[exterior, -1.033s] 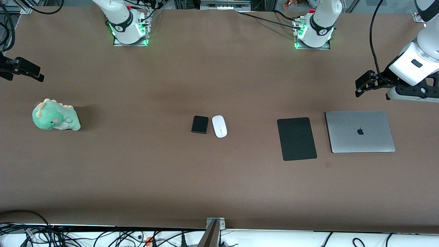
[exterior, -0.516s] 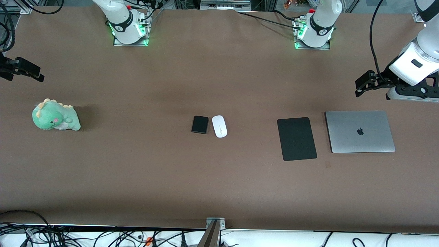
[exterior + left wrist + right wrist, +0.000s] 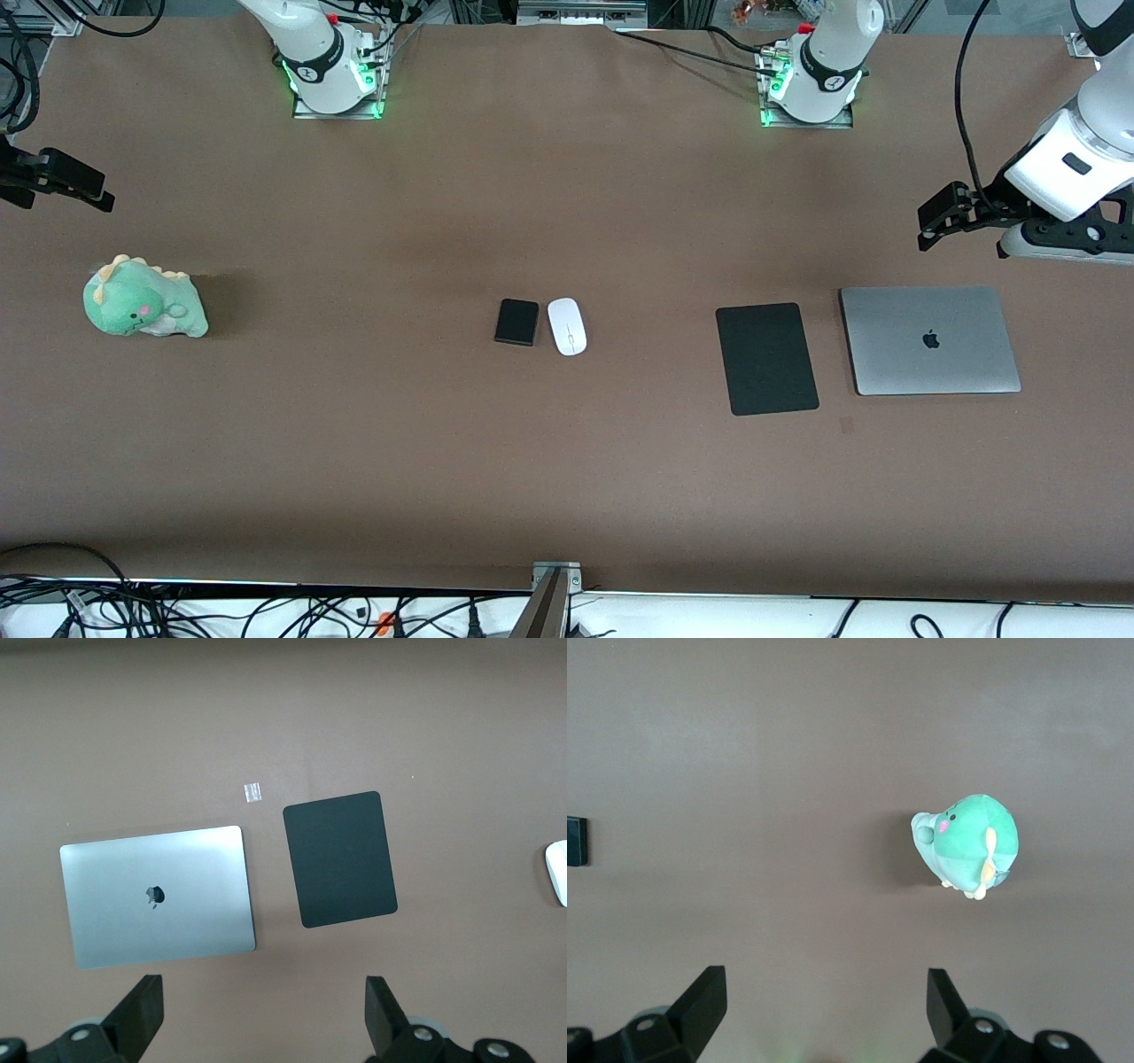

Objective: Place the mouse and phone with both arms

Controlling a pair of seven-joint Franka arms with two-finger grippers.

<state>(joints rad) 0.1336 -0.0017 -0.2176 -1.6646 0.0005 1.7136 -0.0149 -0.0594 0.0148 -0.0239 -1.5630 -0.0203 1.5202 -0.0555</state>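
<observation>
Lying side by side mid-table (image 3: 567, 496), the phone (image 3: 516, 322) and mouse (image 3: 567, 326) almost touch; both tools hang spread and empty, left tool (image 3: 262, 1014) above the laptop (image 3: 929, 339), right tool (image 3: 824, 1008) near the plush dinosaur (image 3: 143, 298).

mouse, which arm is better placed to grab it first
Left, probably. The mouse lies on the phone's left-arm side, and the open left end effector hangs over that end of the table.

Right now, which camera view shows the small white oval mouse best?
The front view: the small white oval mouse lies whole beside the black slab phone. The left wrist view catches only its edge; the right wrist view misses it.
</observation>
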